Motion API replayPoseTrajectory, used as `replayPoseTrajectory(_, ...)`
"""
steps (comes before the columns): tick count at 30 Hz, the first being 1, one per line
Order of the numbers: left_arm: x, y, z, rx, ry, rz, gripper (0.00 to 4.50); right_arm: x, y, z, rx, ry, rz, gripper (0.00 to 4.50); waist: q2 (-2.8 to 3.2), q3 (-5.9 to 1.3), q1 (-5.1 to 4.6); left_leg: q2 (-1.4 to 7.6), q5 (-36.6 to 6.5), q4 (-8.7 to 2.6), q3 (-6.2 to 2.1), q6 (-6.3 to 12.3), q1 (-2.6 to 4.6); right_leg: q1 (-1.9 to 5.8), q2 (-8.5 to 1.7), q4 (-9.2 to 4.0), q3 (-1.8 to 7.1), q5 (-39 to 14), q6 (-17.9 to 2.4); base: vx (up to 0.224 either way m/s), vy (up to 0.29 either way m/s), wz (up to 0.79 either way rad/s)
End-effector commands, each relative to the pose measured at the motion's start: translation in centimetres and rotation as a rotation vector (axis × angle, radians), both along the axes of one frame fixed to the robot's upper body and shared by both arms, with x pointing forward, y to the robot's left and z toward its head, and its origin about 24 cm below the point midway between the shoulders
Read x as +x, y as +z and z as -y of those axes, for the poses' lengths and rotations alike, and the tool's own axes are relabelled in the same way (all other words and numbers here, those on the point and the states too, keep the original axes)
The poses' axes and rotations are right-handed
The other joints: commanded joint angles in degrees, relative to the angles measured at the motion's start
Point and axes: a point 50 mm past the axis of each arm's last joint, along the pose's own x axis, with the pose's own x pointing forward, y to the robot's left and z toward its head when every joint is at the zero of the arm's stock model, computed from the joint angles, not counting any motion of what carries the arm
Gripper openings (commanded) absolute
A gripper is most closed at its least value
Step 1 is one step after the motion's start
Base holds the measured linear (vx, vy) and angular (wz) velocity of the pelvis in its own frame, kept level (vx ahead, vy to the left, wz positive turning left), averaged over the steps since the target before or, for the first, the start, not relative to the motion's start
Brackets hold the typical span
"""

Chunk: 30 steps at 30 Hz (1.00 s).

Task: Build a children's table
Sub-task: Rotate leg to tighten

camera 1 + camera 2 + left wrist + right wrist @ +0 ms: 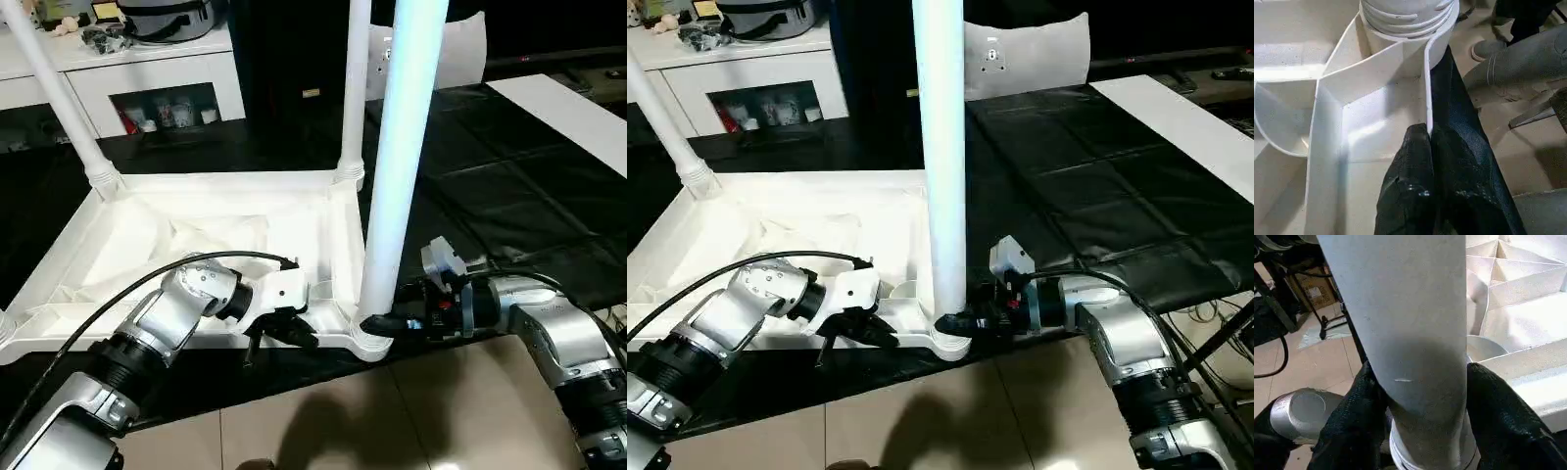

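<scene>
Here the children's table (196,230) lies upside down on the black-covered bench, three legs seen standing in its corner sockets.

Thin moulded plastic, likely light, stiff and a little slick, so its rim and each leg's base look the surest holds. The near leg (397,176), top cut off, is clamped low by the right gripper (377,324), while the left gripper (284,333) pinches the table's near rim beside that socket. How deep the leg seats is hidden.
</scene>
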Motion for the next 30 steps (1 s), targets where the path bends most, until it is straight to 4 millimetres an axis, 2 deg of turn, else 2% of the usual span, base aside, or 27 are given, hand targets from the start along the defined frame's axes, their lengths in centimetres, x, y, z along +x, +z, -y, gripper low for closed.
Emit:
replayPoseTrajectory(1, -0.7, -1.1, 0.4, 0.046, -0.036, -0.056, 0.0, -0.4, 0.1, -0.5, 0.033, 0.022, -0.023, 2.05, -0.97, -3.63, -0.26, 1.98, -12.6, -3.25, -0.15, 3.23, 0.33, 2.89, -3.2, -3.55, 2.56, -17.9, -10.2, 0.0, 0.0, 0.0)
replayPoseTrajectory(5, -0.6, -1.1, 0.6, 0.026, 0.021, -0.077, 0.0, -0.1, 0.2, -1.1, 0.058, -0.064, -0.028, 2.03, -0.89, -3.55, -0.3, 1.93, -12.5, -3.33, -0.16, 2.99, 0.29, 2.93, -3.18, -3.61, 2.57, -18.3, -10.0, 0.0, 0.0, 0.0)
replayPoseTrajectory(6, -0.5, -1.1, 0.9, 0.005, 0.068, -0.084, 0.0, 0.3, 0.1, -1.4, 0.056, -0.118, -0.02, 2.03, -0.96, -3.38, -0.48, 1.85, -13.3, -3.48, -0.2, 2.61, 0.2, 2.96, -3.19, -3.79, 2.47, -20.1, -9.5, 0.0, 0.0, 0.0)
replayPoseTrajectory(7, -0.1, -1.0, 1.4, -0.025, 0.136, -0.089, 0.0, 1.0, -0.1, -1.7, 0.035, -0.21, -0.003, 2.03, -0.78, -3.32, -0.63, 1.84, -14.0, -3.55, -0.23, 2.22, 0.2, 2.93, -3.22, -3.78, 2.44, -21.4, -9.2, 0.0, 0.0, 0.0)
replayPoseTrajectory(9, 0.1, -1.0, 1.9, -0.056, 0.203, -0.095, 0.0, 1.8, -0.5, -2.0, 0.001, -0.32, 0.011, 2.03, -0.88, -3.01, -1.11, 1.58, -16.0, -3.63, -0.22, 1.02, 0.6, 2.6, -3.3, -4.54, 2.29, -26.5, -7.8, 0.0, 0.0, 0.0)
replayPoseTrajectory(12, 0.6, -0.8, 2.7, -0.105, 0.289, -0.099, 0.0, 2.9, -1.1, -2.5, -0.048, -0.488, 0.02, 2.01, -0.73, -2.75, -2.85, 1.15, -18.7, -3.85, -0.64, 0.03, 0.36, 2.73, -3.16, -5.31, 1.68, -32.1, -4.7, 0.0, 0.0, 0.0)
replayPoseTrajectory(13, 0.8, -0.7, 3.0, -0.122, 0.328, -0.096, 0.0, 3.3, -1.3, -2.6, -0.061, -0.553, 0.014, 2.01, -0.65, -2.78, -3.18, 1.1, -19.1, -3.85, -0.68, -0.16, 0.44, 2.61, -3.12, -5.38, 1.62, -32.3, -4.5, 0.0, 0.0, 0.0)
replayPoseTrajectory(15, 1.6, -0.5, 3.9, -0.161, 0.455, -0.074, 0.0, 4.5, -1.9, -2.7, -0.066, -0.75, -0.029, 2.01, -0.37, -2.75, -4.71, 0.9, -20.6, -3.82, -0.85, -0.3, 0.49, 2.5, -2.96, -5.66, 1.35, -32.2, -4.6, 0.0, 0.0, 0.0)
replayPoseTrajectory(16, 1.8, -0.4, 4.3, -0.176, 0.494, -0.068, 0.0, 4.8, -1.9, -2.7, -0.058, -0.804, -0.028, 2.01, -0.45, -2.71, -5.43, 0.76, -21.2, -3.72, -0.89, -0.34, 0.35, 2.54, -2.93, -5.85, 1.11, -32.5, -4.4, 0.0, 0.0, 0.0)
replayPoseTrajectory(17, 1.9, -0.3, 4.6, -0.19, 0.513, -0.064, 0.0, 5.0, -1.9, -2.8, -0.049, -0.83, -0.009, 2.01, -0.45, -2.71, -5.43, 0.76, -21.2, -3.72, -0.89, -0.34, 0.35, 2.54, -2.93, -5.85, 1.11, -32.5, -4.4, 0.0, 0.0, 0.0)
replayPoseTrajectory(18, 2.0, -0.2, 4.8, -0.201, 0.525, -0.062, 0.0, 5.2, -1.8, -2.9, -0.036, -0.841, 0.011, 2.01, -0.53, -2.91, -5.9, 0.64, -21.5, -3.54, -0.87, 0.28, 0.45, 2.46, -3.02, -6.11, 1.11, -31.9, -4.1, 0.0, 0.0, 0.0)
replayPoseTrajectory(20, 2.0, -0.2, 5.1, -0.203, 0.53, -0.053, 0.0, 5.2, -1.5, -3.2, -0.004, -0.842, 0.024, 2.68, -0.57, -3.04, -6.26, 0.69, -20.6, -3.65, -0.84, 1.33, 0.03, 2.7, -2.88, -5.84, 1.3, -29.3, -4.6, 0.0, 0.0, 0.0)
replayPoseTrajectory(22, 2.0, -0.2, 5.2, -0.197, 0.528, -0.047, 0.0, 5.2, -1.4, -3.5, 0.02, -0.841, 0.024, 2.68, -0.58, -3.15, -6.3, 0.74, -19.0, -3.57, -0.69, 2.1, -0.05, 2.72, -2.88, -5.62, 1.53, -26.9, -5.6, 0.0, 0.0, 0.0)
replayPoseTrajectory(23, 2.0, -0.2, 5.1, -0.195, 0.527, -0.046, 0.0, 5.2, -1.4, -3.5, 0.023, -0.84, 0.023, 2.89, -0.61, -3.37, -5.96, 0.8, -17.4, -3.35, -0.43, 2.51, 0.27, 2.52, -2.94, -5.48, 1.79, -24.7, -6.9, 0.0, 0.0, 0.0)
replayPoseTrajectory(24, 2.1, -0.3, 4.6, -0.172, 0.517, -0.025, 0.0, 5.0, -0.9, -3.6, 0.046, -0.815, 0.035, 3.04, -0.42, -3.62, -5.47, 0.94, -15.0, -3.15, -0.28, 2.87, 0.33, 2.51, -2.83, -4.89, 2.07, -20.4, -8.4, 0.0, 0.0, 0.0)
replayPoseTrajectory(26, 2.1, -0.3, 4.5, -0.168, 0.517, -0.02, 0.0, 4.9, -0.9, -3.5, 0.045, -0.808, 0.04, 3.11, -0.36, -3.61, -4.98, 1.1, -13.1, -3.2, -0.3, 3.51, -0.14, 2.97, -2.79, -4.3, 2.07, -16.9, -9.4, 0.0, 0.0, 0.0)
replayPoseTrajectory(27, 2.2, -0.3, 4.2, -0.162, 0.523, -0.007, 0.0, 4.8, -0.9, -3.2, 0.035, -0.795, 0.057, 3.21, -0.11, -3.73, -4.56, 1.24, -12.3, -3.08, -0.23, 3.58, 0.1, 2.83, -2.79, -4.15, 2.14, -15.2, -9.9, 0.0, 0.0, 0.0)
replayPoseTrajectory(30, 2.1, -0.4, 3.8, -0.157, 0.497, 0.006, 0.0, 4.4, -0.9, -2.2, 0.015, -0.743, 0.095, 3.5, -0.14, -3.75, -3.92, 1.32, -11.1, -3.09, -0.26, 3.73, -0.07, 3.15, -2.83, -3.83, 2.11, -13.5, -10.4, 0.0, 0.0, 0.0)
